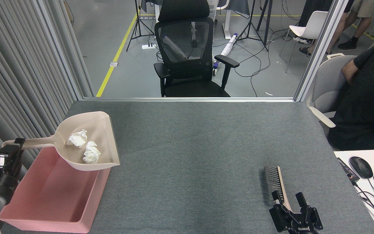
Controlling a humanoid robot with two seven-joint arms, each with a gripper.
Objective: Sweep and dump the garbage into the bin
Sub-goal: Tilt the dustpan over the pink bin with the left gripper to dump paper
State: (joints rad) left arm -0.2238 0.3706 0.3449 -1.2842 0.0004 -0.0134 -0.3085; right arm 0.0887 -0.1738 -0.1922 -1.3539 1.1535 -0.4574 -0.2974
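Two wads of white tissue, the garbage [76, 138] [91, 156], lie inside a beige dustpan [100, 130]. My left gripper [11, 150] is shut on the end of the dustpan's long handle and holds the pan level in the air. The pan hangs over the far part of the pink bin [54, 195], its right lip reaching just past the bin's right wall. At the front right a brush [274, 182] lies on the table. My right gripper [288, 199] is open, its fingers on either side of the brush's wooden handle.
A grey curtain runs close along the left of the bin. A black office chair [190, 55] stands beyond the table's far edge. A seated person [365, 97] and a white desk with a mouse [360, 167] are at the right.
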